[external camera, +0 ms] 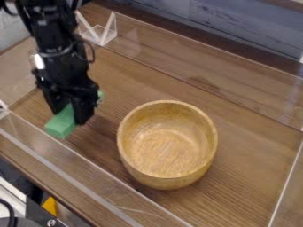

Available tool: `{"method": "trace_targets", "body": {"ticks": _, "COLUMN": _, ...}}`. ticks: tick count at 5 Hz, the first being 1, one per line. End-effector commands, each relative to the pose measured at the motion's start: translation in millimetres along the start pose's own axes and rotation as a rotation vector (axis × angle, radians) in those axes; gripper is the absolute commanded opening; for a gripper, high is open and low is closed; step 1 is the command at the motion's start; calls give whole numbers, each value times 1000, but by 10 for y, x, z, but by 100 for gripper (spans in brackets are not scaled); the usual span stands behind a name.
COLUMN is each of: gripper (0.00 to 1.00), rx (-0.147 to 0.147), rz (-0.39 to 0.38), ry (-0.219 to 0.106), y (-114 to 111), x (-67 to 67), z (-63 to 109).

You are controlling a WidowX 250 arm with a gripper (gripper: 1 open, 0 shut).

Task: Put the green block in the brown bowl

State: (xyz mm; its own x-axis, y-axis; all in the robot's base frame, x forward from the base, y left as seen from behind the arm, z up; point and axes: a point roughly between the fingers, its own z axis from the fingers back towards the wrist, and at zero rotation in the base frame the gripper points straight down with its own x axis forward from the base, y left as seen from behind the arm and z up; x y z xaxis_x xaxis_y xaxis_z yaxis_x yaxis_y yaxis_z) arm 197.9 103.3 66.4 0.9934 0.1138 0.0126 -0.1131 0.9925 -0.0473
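The green block (58,125) sits tilted between the black fingers of my gripper (71,114), which is shut on it; its lower left end sticks out below the fingers, just above the wooden tabletop. The gripper points straight down at the left side of the table. To the right of it, a short gap away, the brown bowl (166,177) stands upright with nothing inside.
A low clear plastic wall (83,182) runs along the front and sides of the wooden table (236,89). A clear plastic stand (102,30) is at the back left. The black arm (53,35) rises above the gripper.
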Motion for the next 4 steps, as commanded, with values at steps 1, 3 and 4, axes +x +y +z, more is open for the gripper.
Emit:
{"method": "trace_targets", "body": {"ticks": 1, "gripper": 0, "rx": -25, "rz": -67, "ry": -84, "y": -219, "x": 164, "z": 548}}
{"method": "trace_targets", "body": {"ticks": 3, "gripper": 0, "rx": -90, "rz": -269, "ry": -100, "y": -1207, "x": 124, "z": 817}}
{"method": "trace_targets", "body": {"ticks": 4, "gripper": 0, "rx": -80, "rz": -293, "ry": -83, "y": -1692, "x": 19, "z": 635}}
